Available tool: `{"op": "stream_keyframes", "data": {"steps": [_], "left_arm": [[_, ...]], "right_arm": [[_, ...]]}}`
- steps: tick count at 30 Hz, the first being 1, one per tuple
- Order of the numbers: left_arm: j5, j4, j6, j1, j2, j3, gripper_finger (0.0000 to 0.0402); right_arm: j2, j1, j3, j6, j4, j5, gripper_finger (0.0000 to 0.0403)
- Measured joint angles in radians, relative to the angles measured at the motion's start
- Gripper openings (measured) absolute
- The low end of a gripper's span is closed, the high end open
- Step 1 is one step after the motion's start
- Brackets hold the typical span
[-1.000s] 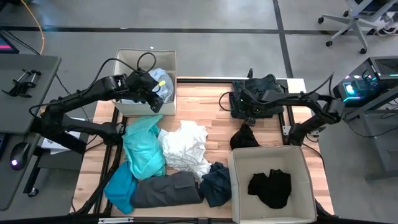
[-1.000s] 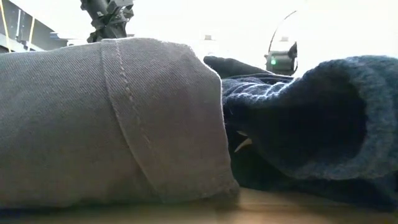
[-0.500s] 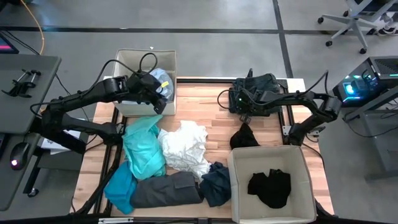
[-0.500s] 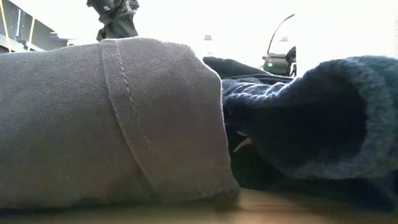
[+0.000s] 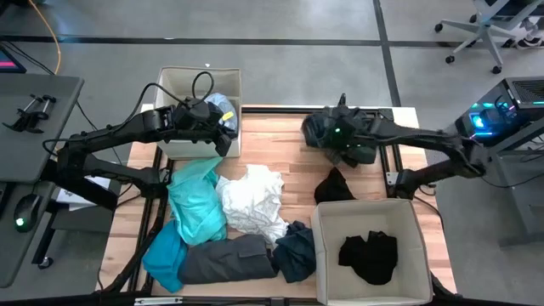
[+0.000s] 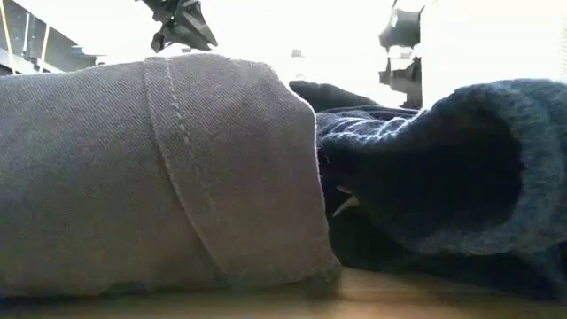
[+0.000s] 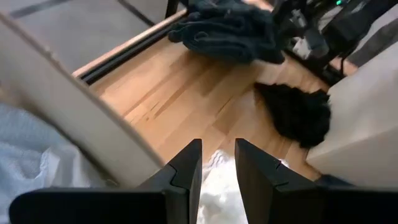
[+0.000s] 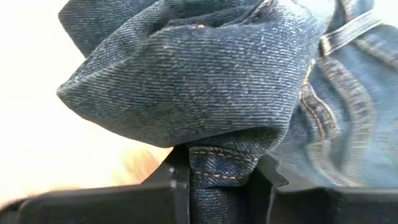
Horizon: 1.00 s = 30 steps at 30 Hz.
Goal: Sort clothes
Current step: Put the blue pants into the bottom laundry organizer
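Right tool (image 8: 217, 177) clamped on dark denim garment (image 8: 205, 81) above table (image 5: 289, 153)

Two fabric bins: one bin (image 5: 174, 81) at the table's (image 5: 280, 144) far left edge, second bin (image 5: 327, 255) at the near right corner. Folded shirt (image 5: 223, 109) lies in the far bin; crumpled garment (image 5: 368, 257) lies in the near bin. Left gripper (image 5: 219, 136) sits at the far bin's near right corner, above the table. Right gripper (image 5: 333, 140) is at the far right, clamped on jeans (image 5: 353, 127). Small garment (image 5: 336, 185) lies between jeans and near bin. Centre-left pile: long tee (image 5: 195, 200) left, crumpled tee (image 5: 252, 202) right of it, trousers (image 5: 225, 259) in front, knit sweater (image 5: 296, 251) just right of the trousers, touching the near bin.
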Motion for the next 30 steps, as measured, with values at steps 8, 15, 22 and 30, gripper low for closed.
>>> {"op": "stream_keyframes", "data": {"steps": [8,15,22,30], "left_arm": [[-0.071,0.083,0.001,-0.021,0.0,0.0,0.0076],[-0.095,0.172,0.001,-0.02,0.0,0.0,0.0076],[-0.088,0.234,0.059,-0.02,0.0,0.0,0.0076],[-0.063,0.254,0.172,-0.02,0.0,0.0,0.0076]], "right_arm": [[-0.148,0.025,0.323,-0.09,-0.121,0.127,0.0055],[-0.153,0.072,0.711,-0.163,-0.286,0.098,0.0055],[-0.154,0.167,0.993,0.022,-0.464,-0.375,0.0055],[-0.157,0.404,1.066,0.582,-0.497,-0.654,0.0055]]}}
